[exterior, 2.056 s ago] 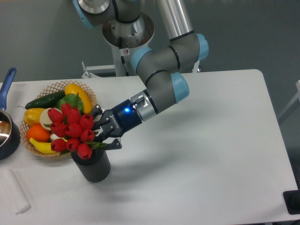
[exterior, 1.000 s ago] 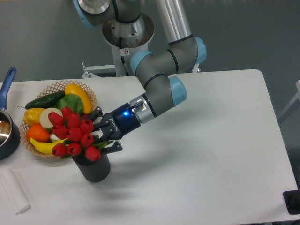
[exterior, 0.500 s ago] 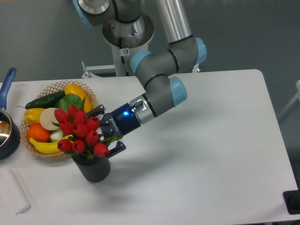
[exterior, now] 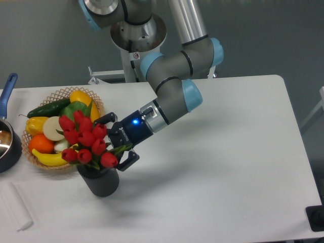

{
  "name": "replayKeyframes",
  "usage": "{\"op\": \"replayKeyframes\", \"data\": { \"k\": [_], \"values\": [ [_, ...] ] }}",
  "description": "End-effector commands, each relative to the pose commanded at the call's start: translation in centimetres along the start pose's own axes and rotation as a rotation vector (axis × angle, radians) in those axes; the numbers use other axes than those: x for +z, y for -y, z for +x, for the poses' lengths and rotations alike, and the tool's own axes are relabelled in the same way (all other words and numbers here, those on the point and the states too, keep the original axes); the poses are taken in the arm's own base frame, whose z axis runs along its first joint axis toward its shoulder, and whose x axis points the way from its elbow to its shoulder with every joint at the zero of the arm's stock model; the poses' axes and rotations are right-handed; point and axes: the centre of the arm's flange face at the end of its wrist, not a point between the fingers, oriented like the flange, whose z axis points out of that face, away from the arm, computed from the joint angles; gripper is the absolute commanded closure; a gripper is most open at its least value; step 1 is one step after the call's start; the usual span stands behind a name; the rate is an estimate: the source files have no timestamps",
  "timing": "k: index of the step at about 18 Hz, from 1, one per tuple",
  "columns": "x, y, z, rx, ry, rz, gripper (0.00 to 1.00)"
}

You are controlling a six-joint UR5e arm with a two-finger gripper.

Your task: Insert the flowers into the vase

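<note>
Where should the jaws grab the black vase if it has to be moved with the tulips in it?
Probably the vase by its ribbed side wall, low down, coming in level from the open table on its right. The flowers cover its mouth from above, and the basket crowds the back left.

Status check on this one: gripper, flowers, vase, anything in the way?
Gripper open, fingers either side of the stems. Flowers standing in the vase, leaning left. Fruit basket right behind, not blocking.
</note>
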Motion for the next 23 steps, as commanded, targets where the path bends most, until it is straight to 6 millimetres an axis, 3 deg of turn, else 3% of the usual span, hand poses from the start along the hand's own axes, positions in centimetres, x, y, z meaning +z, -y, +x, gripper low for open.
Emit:
{"op": "replayKeyframes", "data": {
  "k": [3, 7, 9, 13, 17, 23],
  "values": [
    [-1.3, 0.6, 0.0, 0.011, 0.024, -0.004, 0.00],
    [-6.5, 2.5, -0.3, 0.060, 0.134, -0.122, 0.00],
    [-9.6, 2.4, -0.9, 0.080, 0.206, -0.255, 0.00],
    [-14.6, 5.8, -0.5, 0.144, 0.340, -0.507, 0.00],
    [-20.2, 8.2, -1.3, 0.162, 0.459, -0.599, 0.00],
    [-22.6, 8.5, -0.1, 0.236, 0.418, -0.804, 0.00]
  ]
}}
